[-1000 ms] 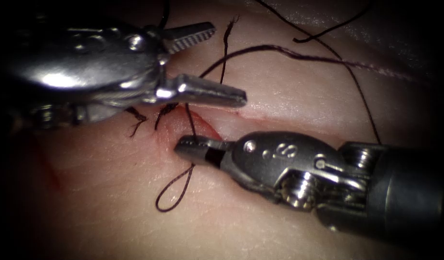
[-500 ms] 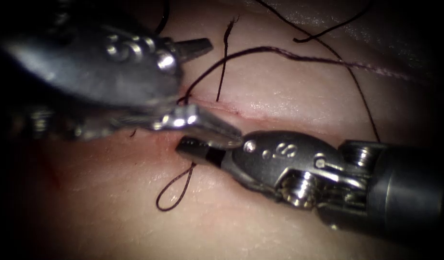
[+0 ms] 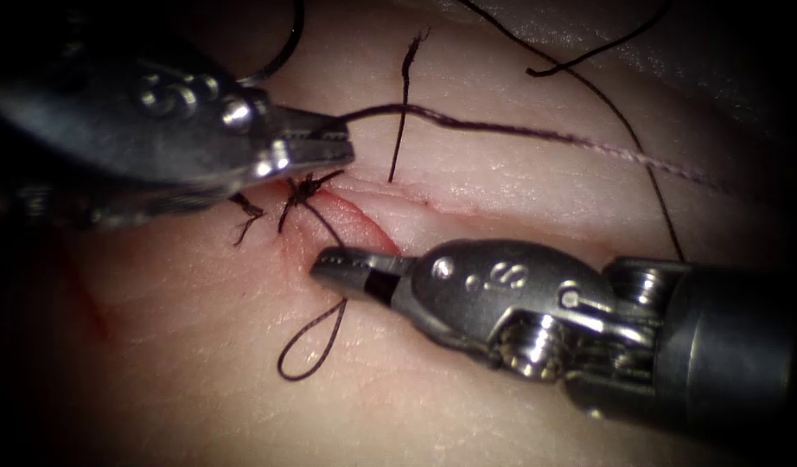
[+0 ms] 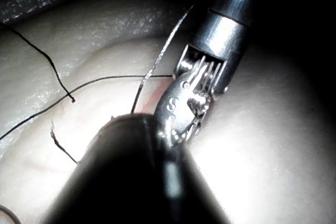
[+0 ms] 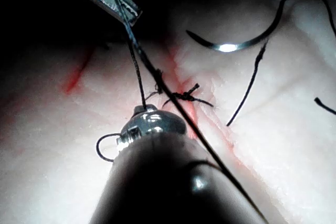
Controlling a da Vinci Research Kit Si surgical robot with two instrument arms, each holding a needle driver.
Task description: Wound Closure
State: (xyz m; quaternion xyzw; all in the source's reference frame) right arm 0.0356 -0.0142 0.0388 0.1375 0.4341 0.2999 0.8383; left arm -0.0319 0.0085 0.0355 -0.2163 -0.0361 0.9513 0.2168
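Endoscope view: knot-tying at the cut, both tools closed on thread.

Left tool (image 3: 329,143) has its jaws clamped on the long thread (image 3: 519,131), which runs taut to the far right; a second ago those jaws stood open, so it has just taken hold; right tool (image 3: 338,266) stays closed on the short strand running up to the left tool's jaws, with a small loop (image 3: 310,348) lying just near of it on the tissue (image 3: 502,182); red fluid (image 3: 360,220) marks the cut (image 3: 433,206); right wrist view finds the needle (image 5: 236,43) lying free on the tissue, held by neither tool; judged, tightening is in hand, calling for steady, opposed tension.
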